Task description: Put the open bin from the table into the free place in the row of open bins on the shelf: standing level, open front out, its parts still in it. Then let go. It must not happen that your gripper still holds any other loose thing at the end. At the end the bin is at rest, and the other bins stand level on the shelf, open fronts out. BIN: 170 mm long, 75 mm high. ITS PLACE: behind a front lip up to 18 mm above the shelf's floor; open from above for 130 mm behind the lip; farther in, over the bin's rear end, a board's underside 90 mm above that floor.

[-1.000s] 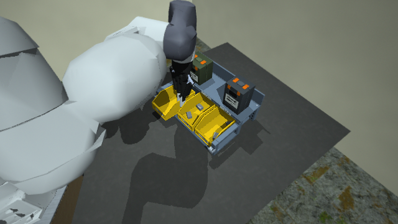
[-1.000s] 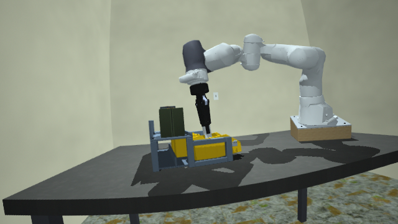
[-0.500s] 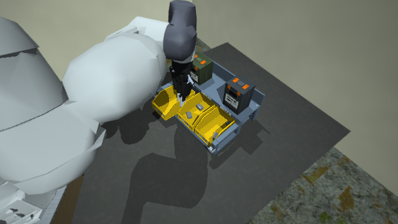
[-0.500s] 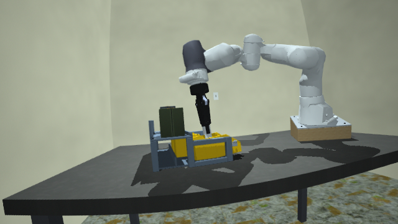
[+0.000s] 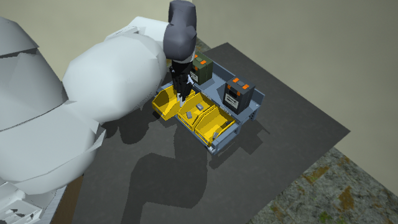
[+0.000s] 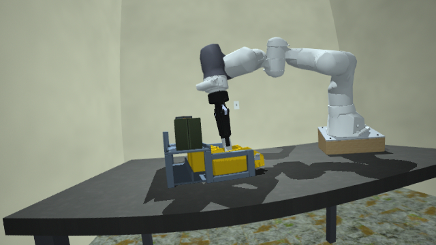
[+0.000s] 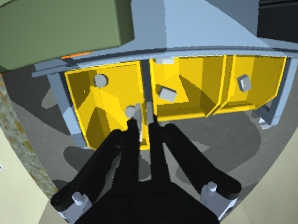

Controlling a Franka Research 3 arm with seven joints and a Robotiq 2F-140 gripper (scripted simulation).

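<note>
The yellow bin [image 5: 160, 102] [image 6: 260, 160] [image 7: 116, 95] is in the left place of the row. Its front end juts out past the shelf's front and past the other two bins; it looks raised there, but whether it rests on the lip is hidden. Two grey parts show in it in the wrist view. My gripper [image 5: 180, 101] [image 6: 227, 148] [image 7: 144, 110] points down at the bin's right side wall. Its fingertips stand slightly apart, one each side of that wall, not visibly clamping it. The middle bin [image 7: 197, 70] and right bin [image 5: 212, 122] [image 7: 260, 70] look level, open fronts out.
The blue-grey shelf [image 5: 228, 144] [image 6: 208, 167] stands on the dark table [image 5: 280, 130]. A green case [image 5: 205, 73] [image 6: 189, 133] and a dark case [image 5: 240, 96] stand on its upper board, behind the row. The green case is close behind my gripper.
</note>
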